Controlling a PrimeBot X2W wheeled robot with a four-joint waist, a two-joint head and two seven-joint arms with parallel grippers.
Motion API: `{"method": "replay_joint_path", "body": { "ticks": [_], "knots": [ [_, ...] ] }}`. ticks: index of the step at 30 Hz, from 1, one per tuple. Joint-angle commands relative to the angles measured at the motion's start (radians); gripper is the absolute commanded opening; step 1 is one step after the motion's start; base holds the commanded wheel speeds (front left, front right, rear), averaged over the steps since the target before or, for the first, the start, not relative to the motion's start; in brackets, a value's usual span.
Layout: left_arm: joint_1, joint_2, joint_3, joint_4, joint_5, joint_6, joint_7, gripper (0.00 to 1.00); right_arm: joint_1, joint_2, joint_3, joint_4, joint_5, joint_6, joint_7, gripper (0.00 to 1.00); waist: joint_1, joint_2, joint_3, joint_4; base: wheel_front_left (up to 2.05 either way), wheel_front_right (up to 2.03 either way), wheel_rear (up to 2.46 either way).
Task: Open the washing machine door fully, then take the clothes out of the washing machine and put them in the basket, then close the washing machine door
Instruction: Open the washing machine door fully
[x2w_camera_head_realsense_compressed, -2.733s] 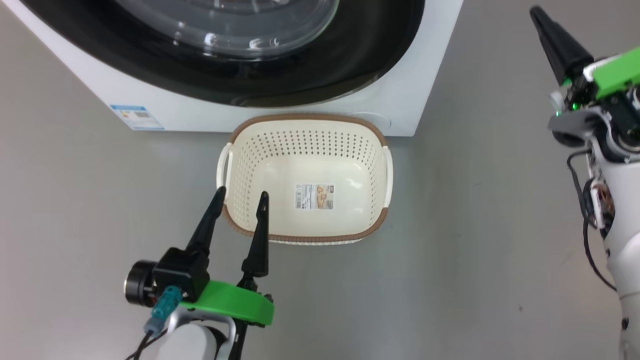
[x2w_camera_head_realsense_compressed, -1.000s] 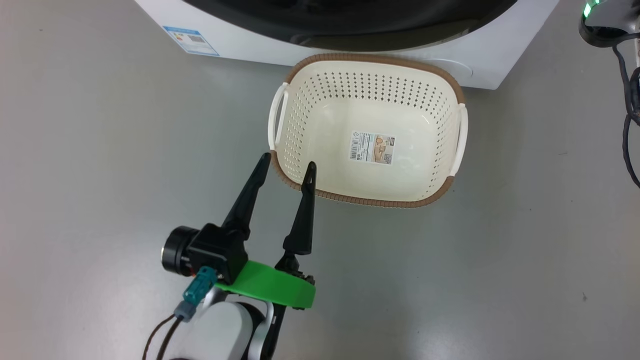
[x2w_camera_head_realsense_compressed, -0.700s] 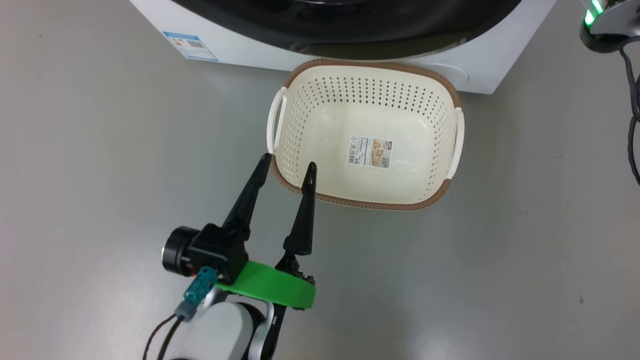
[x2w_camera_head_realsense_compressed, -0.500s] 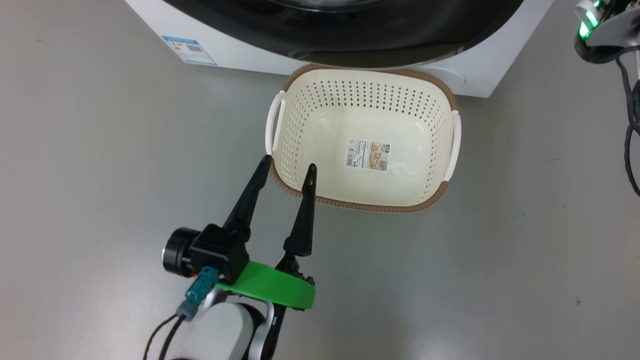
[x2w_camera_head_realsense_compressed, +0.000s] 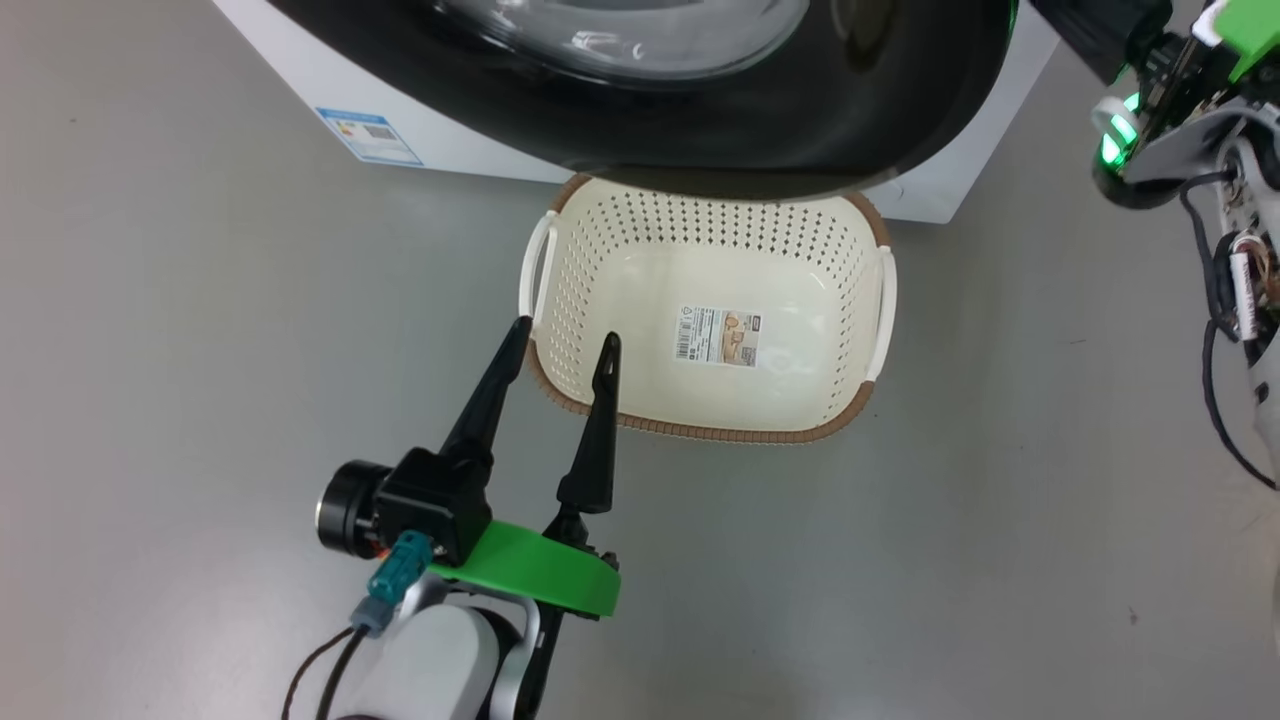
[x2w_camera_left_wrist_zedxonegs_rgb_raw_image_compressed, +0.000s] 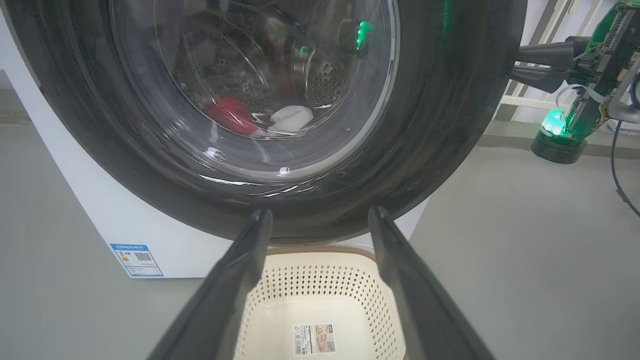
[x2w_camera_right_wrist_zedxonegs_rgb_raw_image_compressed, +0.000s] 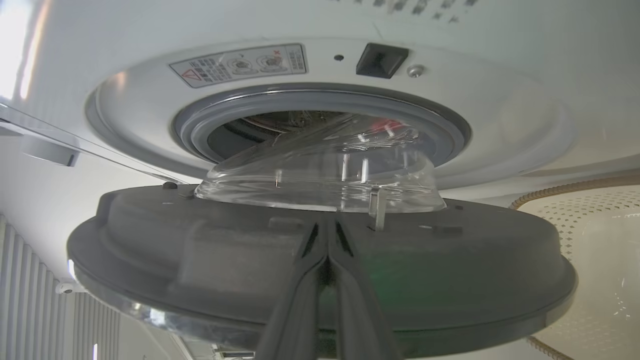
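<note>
The large round washing machine door (x2w_camera_left_wrist_zedxonegs_rgb_raw_image_compressed: 450, 125), a glossy black rim around a bulging clear glass window, crosses the top of the head view and stands partly swung out from the big white front-loading washing machine (x2w_camera_left_wrist_zedxonegs_rgb_raw_image_compressed: 115, 210); in the right wrist view a gap shows between the door's grey inner face and the machine's grey rubber ring (x2w_camera_right_wrist_zedxonegs_rgb_raw_image_compressed: 320, 97). Through the glass, in the upper middle of the left wrist view, the clothes (x2w_camera_left_wrist_zedxonegs_rgb_raw_image_compressed: 231, 113) lie low in the perforated steel drum (x2w_camera_left_wrist_zedxonegs_rgb_raw_image_compressed: 325, 80): a bright red garment with a small white cloth piece (x2w_camera_left_wrist_zedxonegs_rgb_raw_image_compressed: 292, 118) just beside it. The small cream-white perforated plastic basket (x2w_camera_head_realsense_compressed: 700, 432) with a brown rim sits on the grey floor (x2w_camera_head_realsense_compressed: 200, 350) at the centre of the head view; its far edge lies under the door's rim; a sticker (x2w_camera_head_realsense_compressed: 717, 335) marks its bottom.

The left gripper (x2w_camera_head_realsense_compressed: 564, 332), at the lower left of the head view, has its jaws spread wide and empty; its tips sit over the basket's near left corner. The right gripper (x2w_camera_right_wrist_zedxonegs_rgb_raw_image_compressed: 327, 240) has its two dark fingers pressed together on nothing; they rise from the bottom centre of the right wrist view against the door's grey inner face; whether they touch it I cannot tell.
</note>
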Motion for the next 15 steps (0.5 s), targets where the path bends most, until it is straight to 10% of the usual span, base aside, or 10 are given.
{"method": "replay_joint_path", "body": {
  "ticks": [1, 15],
  "knots": [
    [0.015, 0.015, 0.036, -0.017, 0.01, -0.007, -0.008, 1.0, 0.021, 0.033, 0.008, -0.032, 0.009, 0.004, 0.016, 0.0, -0.0001, 0.0, -0.007, -0.003, 0.0, 0.0, 0.0],
    [0.042, 0.015, 0.053, 0.004, 0.013, -0.013, -0.008, 1.0, 0.117, 0.061, -0.001, -0.07, 0.026, 0.004, 0.063, 0.0, -0.0001, 0.0, -0.051, -0.004, 0.0, 0.0, 0.0]
  ]
}}
